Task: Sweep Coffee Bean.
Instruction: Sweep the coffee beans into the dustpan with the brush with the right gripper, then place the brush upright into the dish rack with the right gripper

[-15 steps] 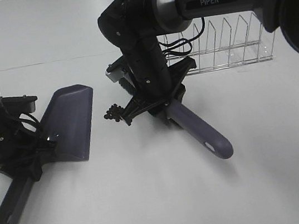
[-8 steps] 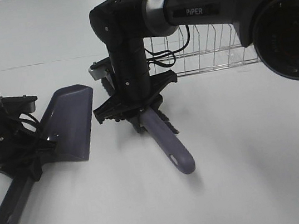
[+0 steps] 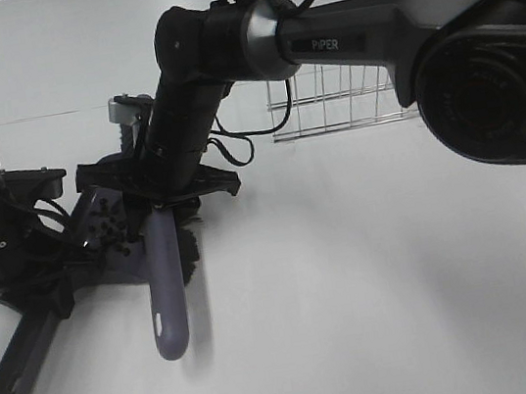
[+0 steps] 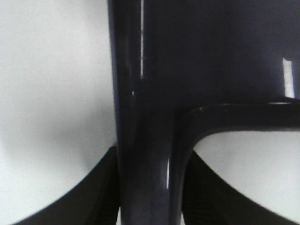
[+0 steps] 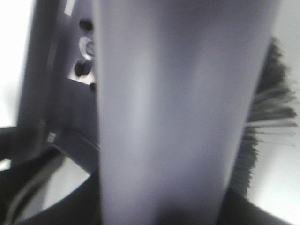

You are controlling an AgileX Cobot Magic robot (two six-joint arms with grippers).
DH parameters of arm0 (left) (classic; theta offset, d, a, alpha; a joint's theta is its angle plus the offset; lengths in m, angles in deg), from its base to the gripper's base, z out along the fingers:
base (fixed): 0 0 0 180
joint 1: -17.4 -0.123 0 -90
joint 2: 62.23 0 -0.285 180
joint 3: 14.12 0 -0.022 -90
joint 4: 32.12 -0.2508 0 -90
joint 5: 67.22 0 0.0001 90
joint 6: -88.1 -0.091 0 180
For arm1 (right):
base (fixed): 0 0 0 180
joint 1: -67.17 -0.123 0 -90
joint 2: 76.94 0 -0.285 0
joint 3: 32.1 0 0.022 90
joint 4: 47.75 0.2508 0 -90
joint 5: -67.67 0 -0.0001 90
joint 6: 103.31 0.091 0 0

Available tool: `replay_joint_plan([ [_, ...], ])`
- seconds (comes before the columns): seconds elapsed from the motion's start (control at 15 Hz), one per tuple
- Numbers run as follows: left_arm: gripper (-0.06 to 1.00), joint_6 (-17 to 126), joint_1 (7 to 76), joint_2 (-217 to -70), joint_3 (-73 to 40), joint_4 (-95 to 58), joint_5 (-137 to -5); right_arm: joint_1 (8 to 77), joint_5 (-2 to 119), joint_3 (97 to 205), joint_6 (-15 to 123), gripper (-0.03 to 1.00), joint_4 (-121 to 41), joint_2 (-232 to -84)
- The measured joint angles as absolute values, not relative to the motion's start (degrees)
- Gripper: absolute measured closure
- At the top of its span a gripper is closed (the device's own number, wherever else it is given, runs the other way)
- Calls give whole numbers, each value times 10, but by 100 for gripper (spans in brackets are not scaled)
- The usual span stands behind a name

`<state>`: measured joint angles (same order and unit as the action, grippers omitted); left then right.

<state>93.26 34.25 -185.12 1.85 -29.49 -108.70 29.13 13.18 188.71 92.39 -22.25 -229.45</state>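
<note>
The beans (image 3: pixel 106 220) are lying scattered on the floor of the dustpan (image 3: pixel 120 266), close to its open lip; the right arm is hiding part of the pan, so whether more are lying under it cannot be told. In the right wrist view a few beans (image 5: pixel 80 69) are showing as dark spots on the pan (image 5: pixel 51 93), just beside the brush handle.

The brush (image 3: pixel 167 296) is standing at the pan's lip, its black bristles (image 3: pixel 190 252) touching the table (image 3: pixel 373 270) and its purple handle pointing toward the near edge. The right gripper (image 3: pixel 160 204) is reaching across from the right and clamping that handle, its fingers closed on it.

The left gripper (image 3: pixel 51 288) is gripping the dustpan's handle (image 3: pixel 21 364), with its fingers (image 4: pixel 93 197) pressed against both sides of it in the left wrist view. The pan is resting on the table on the left.

A wire rack (image 3: pixel 337 97) is sitting farther back, well apart from the pan.
</note>
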Motion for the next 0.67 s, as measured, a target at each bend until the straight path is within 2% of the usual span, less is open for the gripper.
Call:
replay_joint_plan([
  [0.2,61,931,342,-1851,19,-295,-1087,291,146,1892,904,68,-175,-2295],
  [0.67,61,929,342,-1851,19,-295,-1087,315,83,1982,887,68,-196,-2284],
])
